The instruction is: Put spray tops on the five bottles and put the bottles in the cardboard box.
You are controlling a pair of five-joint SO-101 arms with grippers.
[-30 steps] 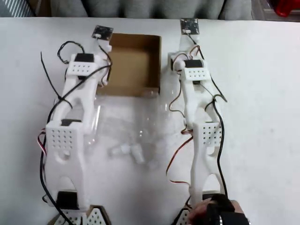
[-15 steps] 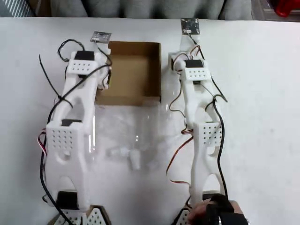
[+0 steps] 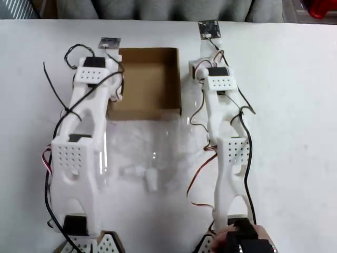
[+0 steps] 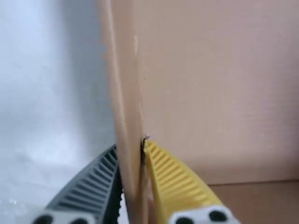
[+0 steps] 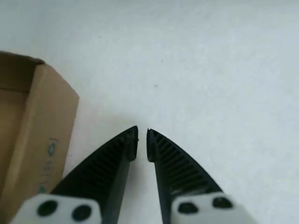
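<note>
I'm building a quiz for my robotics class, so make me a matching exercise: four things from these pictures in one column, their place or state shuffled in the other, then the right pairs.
1. left tool
2. right tool
3. cardboard box
4. spray tops

A. lying loose on the table, outside the box
B. clamped on a wall of the box
C. holding nothing, above bare table
D. open-topped, nothing visible inside

Pairs: 1-B, 2-C, 3-D, 4-A.

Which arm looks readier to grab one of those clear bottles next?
Probably the right: the right gripper hangs empty over the table, while the left gripper is clamped on a wall of the cardboard box.
</note>
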